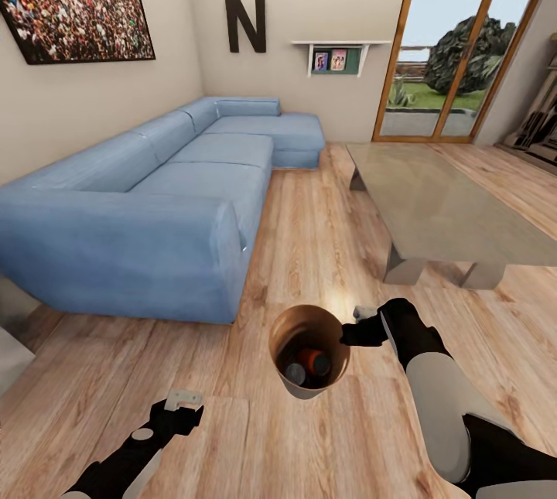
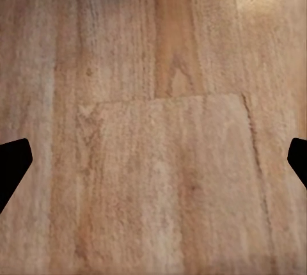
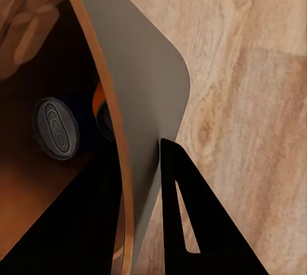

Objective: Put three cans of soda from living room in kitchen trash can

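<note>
Grip: While my right fingers [image 3: 144, 224] pinch the tash can's [image 1: 298, 389] wall, one inside and one outside just under the rim, I carry it off the floor.
Left fingers: my left fingers [image 2: 153, 160] hang spread wide and empty, with only the wood floor [image 2: 160, 179] between their tips.
Cans: the cans of soda [image 1: 309, 366] lie down in the bucket's bottom, below and inward of my right fingers; I see a grey top beside a dark blue body [image 3: 56, 128], and an orange one just behind it. I cannot count all three.
Handling: I judge the bucket stiff and thin-walled, so a pinch at the rim holds, but the load hangs to one side and it may swing or tilt. The cans are light, smooth and loose; they would roll and shift if I tip it.
Where to hold: the rim seems best.
Around: the blue sofa [image 1: 155, 205] is off beyond my left fingers, and the low grey surface [image 1: 433, 205] lies ahead of my right.
</note>
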Motion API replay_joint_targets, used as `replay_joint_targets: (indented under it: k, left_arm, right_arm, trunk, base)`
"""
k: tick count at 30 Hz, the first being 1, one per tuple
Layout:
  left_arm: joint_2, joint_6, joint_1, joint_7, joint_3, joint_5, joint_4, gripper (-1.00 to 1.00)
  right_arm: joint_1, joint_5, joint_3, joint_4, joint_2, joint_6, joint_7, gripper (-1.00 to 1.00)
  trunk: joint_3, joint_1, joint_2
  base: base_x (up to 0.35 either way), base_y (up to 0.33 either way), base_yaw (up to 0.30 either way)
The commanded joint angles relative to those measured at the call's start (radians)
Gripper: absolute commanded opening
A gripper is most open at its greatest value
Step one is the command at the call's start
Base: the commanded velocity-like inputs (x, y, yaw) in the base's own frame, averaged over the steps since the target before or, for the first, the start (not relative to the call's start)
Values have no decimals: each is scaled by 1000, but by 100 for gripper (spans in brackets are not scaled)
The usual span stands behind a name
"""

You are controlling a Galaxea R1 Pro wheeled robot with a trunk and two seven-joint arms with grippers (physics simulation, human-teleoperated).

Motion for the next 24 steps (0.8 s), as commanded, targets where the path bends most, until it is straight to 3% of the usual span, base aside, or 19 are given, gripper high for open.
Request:
replay_joint_targets:
  k: [1, 14, 24]
  left_arm:
    - [0, 0, 0, 0, 0, 0, 0, 100]
    - [1, -1, 0, 0, 6, 0, -1, 100]
    - [11, 47, 1, 12, 11, 14, 8, 100]
  right_arm:
    - [0, -26, -2, 0, 0, 9, 5, -100]
    - [0, -26, -1, 0, 0, 9, 5, -100]
    - [0, -25, 10, -2, -1, 16, 6, -100]
  trunk:
    - [0, 0, 0]
    - [0, 0, 0]
    - [-3, 4, -7]
  base:
    - [-73, 0, 0]
    - [-49, 0, 0]
    - [0, 0, 0]
